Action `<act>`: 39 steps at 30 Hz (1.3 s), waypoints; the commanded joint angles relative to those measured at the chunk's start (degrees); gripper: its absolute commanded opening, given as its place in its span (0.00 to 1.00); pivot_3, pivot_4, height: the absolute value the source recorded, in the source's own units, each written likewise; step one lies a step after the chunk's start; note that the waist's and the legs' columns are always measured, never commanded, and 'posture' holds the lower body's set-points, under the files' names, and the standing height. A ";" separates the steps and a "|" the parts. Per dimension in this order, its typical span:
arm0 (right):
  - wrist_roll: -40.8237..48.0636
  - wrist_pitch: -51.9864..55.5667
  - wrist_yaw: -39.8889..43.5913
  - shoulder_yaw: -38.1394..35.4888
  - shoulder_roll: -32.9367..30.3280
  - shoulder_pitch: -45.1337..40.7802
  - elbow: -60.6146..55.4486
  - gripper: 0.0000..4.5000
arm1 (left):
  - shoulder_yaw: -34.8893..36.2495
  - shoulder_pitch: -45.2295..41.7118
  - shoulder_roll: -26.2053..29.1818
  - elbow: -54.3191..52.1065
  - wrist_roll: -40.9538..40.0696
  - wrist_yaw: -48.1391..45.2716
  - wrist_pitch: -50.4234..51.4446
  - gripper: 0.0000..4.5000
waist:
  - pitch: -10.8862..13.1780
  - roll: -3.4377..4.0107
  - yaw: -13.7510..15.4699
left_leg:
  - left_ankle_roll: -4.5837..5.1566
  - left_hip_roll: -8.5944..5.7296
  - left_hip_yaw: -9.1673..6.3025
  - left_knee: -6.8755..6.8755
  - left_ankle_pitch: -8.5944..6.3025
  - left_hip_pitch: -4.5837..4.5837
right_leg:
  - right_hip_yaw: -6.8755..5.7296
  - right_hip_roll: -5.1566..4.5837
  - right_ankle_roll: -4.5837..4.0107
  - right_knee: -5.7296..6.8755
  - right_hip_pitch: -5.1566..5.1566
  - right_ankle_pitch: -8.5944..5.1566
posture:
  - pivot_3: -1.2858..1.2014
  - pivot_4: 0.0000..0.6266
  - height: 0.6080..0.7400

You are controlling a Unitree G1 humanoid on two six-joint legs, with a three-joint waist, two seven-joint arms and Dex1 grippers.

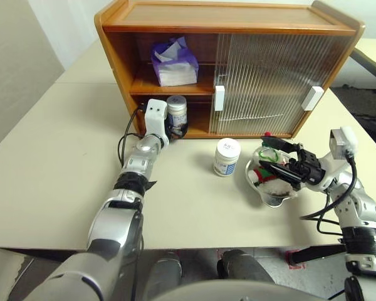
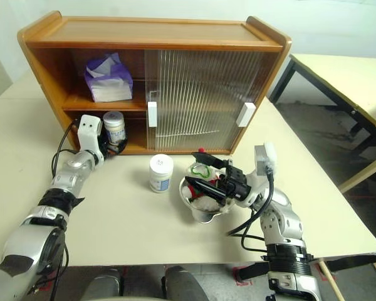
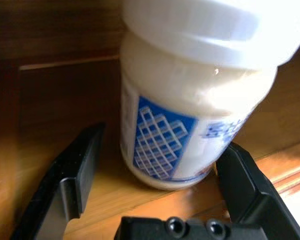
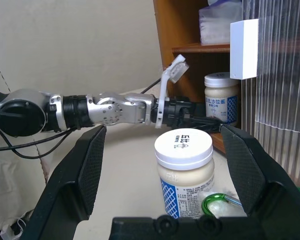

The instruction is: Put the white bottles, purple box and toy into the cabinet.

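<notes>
The cabinet [image 1: 238, 25] stands at the back of the table with its left half uncovered. On its upper shelf lies the purple box [image 1: 174, 63]. One white bottle [image 1: 177, 110] stands on the lower shelf, and my left gripper [image 1: 174, 130] is open around it, a gap showing beside one finger [image 3: 75, 170]. A second white bottle [image 1: 227, 157] stands on the table in front of the cabinet. The toy [image 1: 261, 175] lies in a metal bowl [image 1: 272, 195] to its right. My right gripper [image 1: 277, 157] hovers open over that bowl, pointing left.
Both ribbed sliding doors [image 1: 269, 81] cover the cabinet's right half. The pale table [image 1: 62, 157] stretches wide to the left and front. A black cable [image 1: 126, 141] loops beside my left wrist. The table's front edge runs close in front of the bowl.
</notes>
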 commanded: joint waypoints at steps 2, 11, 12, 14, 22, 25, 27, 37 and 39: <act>-0.16 -0.62 0.46 0.69 0.35 -0.66 1.17 1.00 | 1.35 2.87 2.18 -5.42 -0.15 2.12 3.87 0.69 | 0.00 0.00 -0.08 | 0.03 0.00 0.00 0.00 -0.02 0.02 | 0.00 0.00 -0.01 0.01 0.01 0.01 | 0.48 0.05 1.00; -0.69 -1.28 1.08 1.24 0.95 -1.65 2.64 1.00 | 1.35 6.03 3.49 -12.44 -0.97 1.70 8.92 0.69 | 0.00 0.00 0.22 | 0.10 0.01 0.00 0.02 -0.05 0.10 | -0.01 0.00 -0.25 0.05 0.05 0.17 | 0.48 0.04 1.00; -0.77 -1.35 1.06 1.34 1.06 -1.74 2.74 1.00 | 1.40 6.20 3.51 -12.55 -1.17 1.50 9.26 0.69 | 0.00 0.00 0.42 | 0.10 0.01 -0.01 0.02 -0.05 0.09 | -0.01 0.00 -0.38 0.06 0.06 0.24 | 0.48 0.04 1.00; -0.83 -1.40 1.09 1.52 1.25 -1.75 2.85 1.00 | 1.36 6.49 3.54 -12.50 -1.49 1.00 9.51 0.85 | -0.01 -0.01 0.66 | 0.09 0.01 -0.01 0.04 -0.05 0.09 | 0.00 0.00 -0.54 0.05 0.08 0.32 | 0.48 0.04 1.00; -0.89 -1.77 1.43 1.53 1.33 -1.52 3.29 1.00 | 1.44 5.55 3.52 -12.14 -3.20 -0.88 8.63 0.99 | -0.01 -0.01 0.81 | 0.08 0.02 -0.01 0.05 -0.04 0.18 | -0.01 0.00 -0.69 0.14 0.11 0.40 | 0.48 0.04 1.00; -0.98 -1.93 1.38 1.68 1.50 -1.48 3.33 1.00 | 1.54 4.13 2.94 -9.82 -3.59 -1.26 7.49 0.99 | -0.01 -0.01 0.98 | 0.08 0.02 -0.01 0.10 -0.04 0.18 | -0.01 -0.01 -0.69 0.14 0.14 0.41 | 0.48 0.04 1.00; -1.02 -2.04 1.35 1.77 1.56 -1.41 3.30 1.00 | 1.09 3.13 2.57 -7.94 -3.42 -1.47 6.67 0.99 | -0.01 -0.01 1.06 | 0.08 0.02 -0.02 0.11 -0.04 0.19 | -0.01 -0.01 -0.71 0.15 0.14 0.41 | 0.48 0.04 1.00; -0.96 -2.75 1.89 1.54 0.68 -0.84 3.68 1.00 | -0.66 -0.59 0.85 -1.87 -2.57 -3.46 2.43 0.99 | -0.02 -0.02 1.66 | 0.10 0.01 -0.04 0.16 -0.04 0.20 | -0.01 -0.02 -0.65 0.15 0.22 0.44 | 0.47 0.03 1.00; -0.97 -2.82 1.88 1.55 0.64 -0.86 3.68 1.00 | -1.00 -0.87 0.52 -1.49 -2.37 -3.92 2.13 0.99 | -0.02 -0.02 1.76 | 0.12 0.01 -0.04 0.20 -0.05 0.20 | -0.01 -0.02 -0.63 0.15 0.25 0.45 | 0.47 0.02 1.00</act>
